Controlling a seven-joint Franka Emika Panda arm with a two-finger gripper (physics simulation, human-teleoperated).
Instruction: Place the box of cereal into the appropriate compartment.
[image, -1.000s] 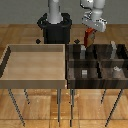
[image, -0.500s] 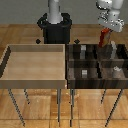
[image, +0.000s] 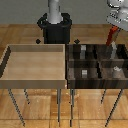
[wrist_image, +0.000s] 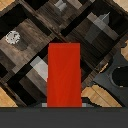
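the box of cereal (wrist_image: 64, 75) hangs from the gripper (image: 115, 24), up in the air and clear of everything under it. from where i stand it looks like a light thing, a thin card carton, stiff along its edges but likely to dent if squeezed hard across the broad faces. its red sides look smooth, so i'd guess it could slip a little if the grip were loose. taking it by the top end across the narrow sides, as seems to be the case here, looks sensible to me: the long body dangles down below the jaws and leans to one side.

the jaws themselves are hard to make out. in the wrist view the box runs down from between them and only a grey strip shows at its upper end, so i can't see the fingers plainly, but they look closed in on the box's top end, pinching it, with nothing else touching them.

below the jaws lies the dark divided tray (image: 71, 66), with its compartments well under the box's lower end. a few small grey-white items (image: 85, 73) sit in some of those cells, off to the side of the box rather than directly beneath it. the plain wooden bin (image: 35, 79) stands well away from the jaws, beside the tray.
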